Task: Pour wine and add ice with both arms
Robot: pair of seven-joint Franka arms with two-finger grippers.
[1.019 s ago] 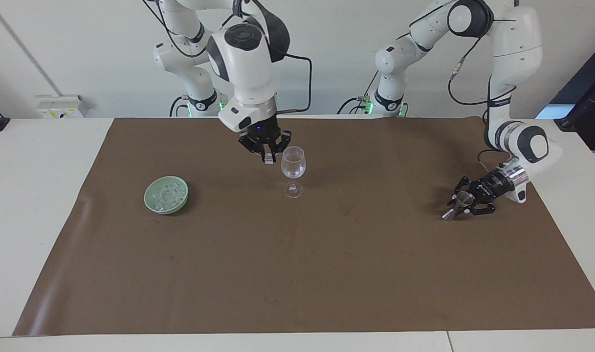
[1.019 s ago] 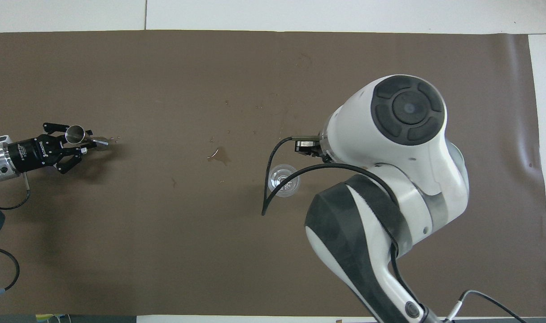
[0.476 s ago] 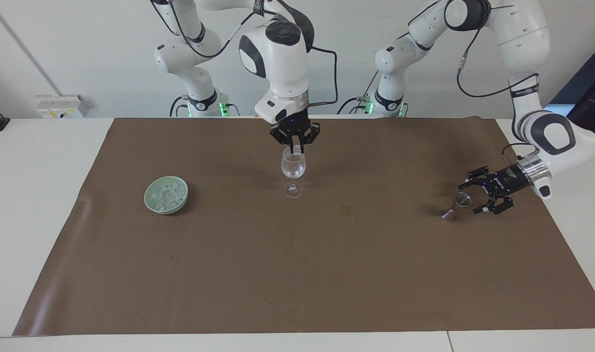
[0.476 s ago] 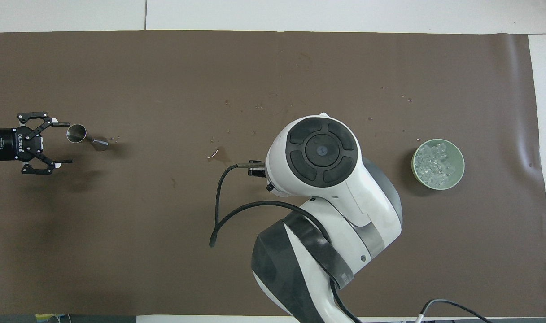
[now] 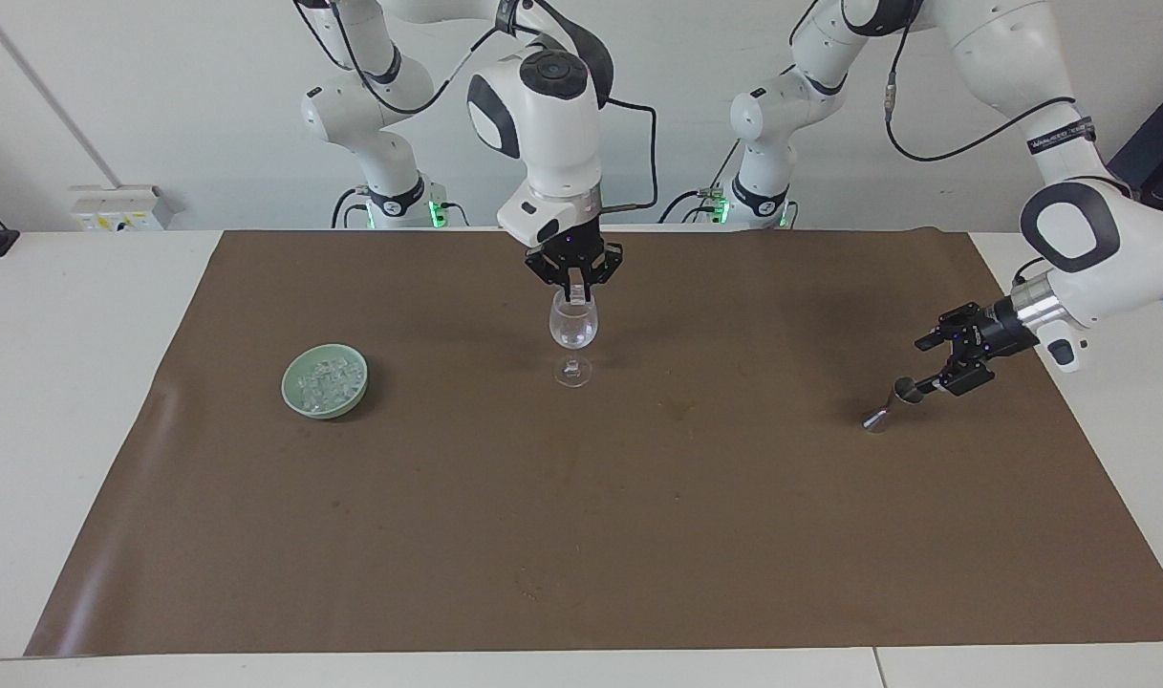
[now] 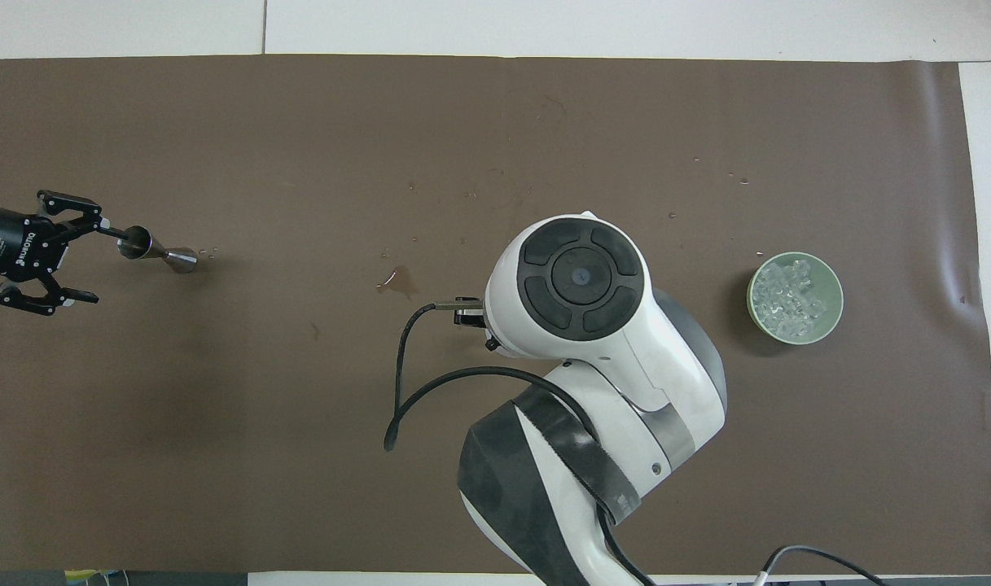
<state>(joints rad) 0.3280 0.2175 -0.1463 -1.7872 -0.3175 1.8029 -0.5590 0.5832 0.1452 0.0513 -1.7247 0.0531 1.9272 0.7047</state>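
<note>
A clear wine glass [image 5: 573, 330] stands mid-mat; my right arm hides it in the overhead view. My right gripper [image 5: 573, 285] hangs just over the glass rim, shut on a small chunk of ice. More ice [image 5: 327, 382] lies heaped in a pale green bowl [image 5: 290, 390] toward the right arm's end of the table, and it also shows in the overhead view [image 6: 792, 295]. A small metal jigger [image 5: 890, 403] [image 6: 157, 251] stands toward the left arm's end. My left gripper [image 5: 936, 366] [image 6: 92, 262] is open beside the jigger, one fingertip close to its rim.
A brown mat [image 5: 581, 535] covers most of the white table. A small wet stain [image 6: 397, 281] with scattered droplets marks the mat between glass and jigger. A white socket box [image 5: 122, 205] sits at the table's edge near the wall.
My right gripper carried the ice chunk from beside the glass to just over its rim. My left gripper opened, let go of the jigger and drew back toward its own end.
</note>
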